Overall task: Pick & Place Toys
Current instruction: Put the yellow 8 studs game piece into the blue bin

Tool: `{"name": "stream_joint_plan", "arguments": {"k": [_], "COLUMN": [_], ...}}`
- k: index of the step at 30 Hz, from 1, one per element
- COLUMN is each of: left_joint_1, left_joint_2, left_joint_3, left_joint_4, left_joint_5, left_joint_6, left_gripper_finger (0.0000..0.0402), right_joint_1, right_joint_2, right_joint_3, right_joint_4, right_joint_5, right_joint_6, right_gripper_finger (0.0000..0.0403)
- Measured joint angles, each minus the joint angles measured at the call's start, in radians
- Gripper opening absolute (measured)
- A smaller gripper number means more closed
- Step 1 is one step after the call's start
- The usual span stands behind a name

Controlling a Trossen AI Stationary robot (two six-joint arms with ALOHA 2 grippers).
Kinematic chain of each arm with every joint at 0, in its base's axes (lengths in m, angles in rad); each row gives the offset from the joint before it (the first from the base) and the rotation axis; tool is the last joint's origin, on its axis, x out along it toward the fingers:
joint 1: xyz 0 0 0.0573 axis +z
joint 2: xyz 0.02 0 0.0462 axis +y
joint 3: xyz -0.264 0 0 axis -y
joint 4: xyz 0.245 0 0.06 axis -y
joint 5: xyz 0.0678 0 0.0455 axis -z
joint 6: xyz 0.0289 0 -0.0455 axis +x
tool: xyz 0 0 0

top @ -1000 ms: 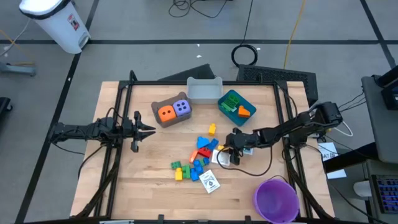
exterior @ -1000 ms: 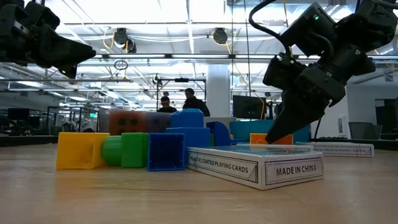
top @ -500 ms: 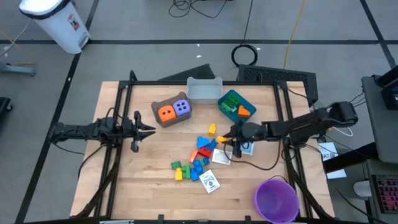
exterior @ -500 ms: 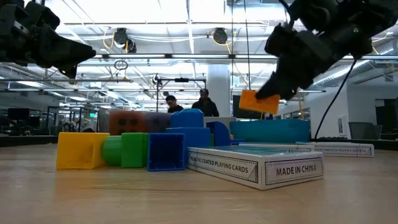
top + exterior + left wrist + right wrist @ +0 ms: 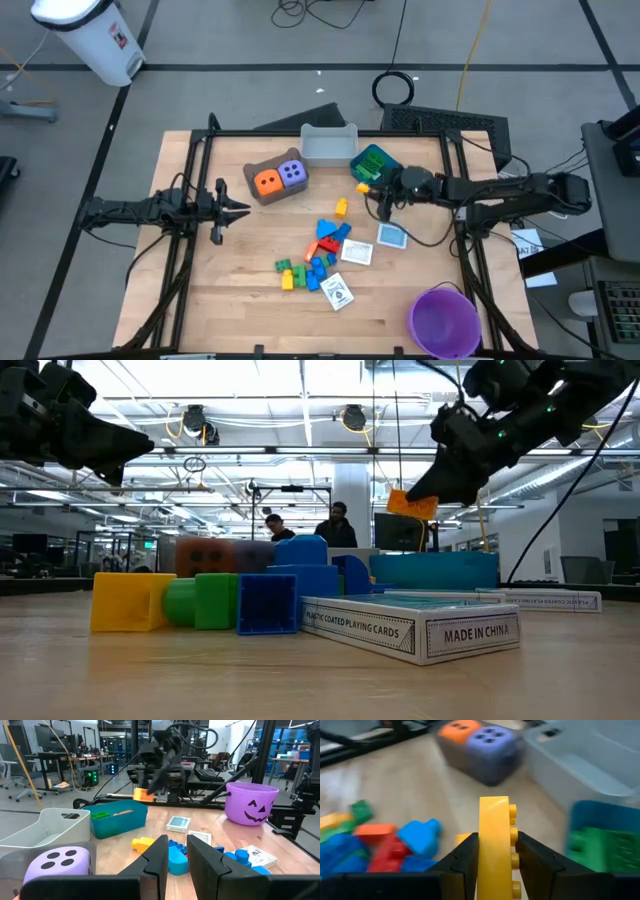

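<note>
My right gripper point(image 5: 370, 188) is shut on a yellow brick point(image 5: 494, 845), above the table beside the blue bin point(image 5: 372, 160). The low view shows the brick point(image 5: 412, 504) in the air. The orange die point(image 5: 266, 181) and purple die point(image 5: 292, 172) sit in the brown bin point(image 5: 262, 195). Several red, blue, green and yellow bricks point(image 5: 315, 255) lie in a heap mid-table, with white cards point(image 5: 390, 236) next to them. My left gripper point(image 5: 244, 209) waits part open and empty at the left, above the table. My right gripper pinches the yellow brick's two broad faces point(image 5: 487, 851) between its two fingers point(image 5: 463, 862). The brick stands on edge in the hold, its studs point(image 5: 513, 836) toward one finger. It is lifted clear of the table.
A grey bin point(image 5: 328, 143) stands at the far edge beside the blue bin, which holds green and orange pieces. A purple bowl point(image 5: 443, 322) is at the near right corner. One yellow brick point(image 5: 341, 207) lies apart from the heap.
My right gripper has risen from the table beside the cards with the yellow brick and gone toward the far edge, up to the blue bin. The brick is lifted clear.
</note>
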Motion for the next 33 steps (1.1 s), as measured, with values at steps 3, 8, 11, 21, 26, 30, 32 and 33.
{"name": "stream_joint_plan", "arguments": {"k": [3,8,11,21,26,30,32,33], "left_joint_1": [0.000,0.000,0.000,0.000,0.000,0.000,0.000,0.000], "left_joint_2": [0.000,0.000,0.000,0.000,0.000,0.000,0.000,0.000], "left_joint_3": [0.000,0.000,0.000,0.000,0.000,0.000,0.000,0.000], "left_joint_4": [0.000,0.000,0.000,0.000,0.000,0.000,0.000,0.000], "left_joint_5": [0.000,0.000,0.000,0.000,0.000,0.000,0.000,0.000], "left_joint_6": [0.000,0.000,0.000,0.000,0.000,0.000,0.000,0.000], "left_gripper_finger": [0.0076,0.0076,0.0076,0.0076,0.0076,0.0076,0.0076,0.0076], "right_joint_1": [-0.073,-0.187,-0.230,-0.245,-0.237,-0.238,-0.238,-0.238], "right_joint_2": [-0.009,-0.010,-0.010,0.009,0.062,0.125,0.152,0.165], "right_joint_3": [0.000,0.000,0.000,-0.073,-0.073,-0.063,-0.063,-0.063], "right_joint_4": [-0.047,-0.104,-0.127,-0.095,-0.049,-0.040,-0.031,-0.025], "right_joint_5": [0.000,0.001,0.001,0.000,-0.006,-0.026,-0.028,-0.028], "right_joint_6": [-0.013,-0.013,-0.013,0.058,0.068,0.070,0.068,0.068], "right_gripper_finger": [0.0106,0.0106,0.0109,0.0110,0.0107,0.0105,0.0108,0.0111]}}
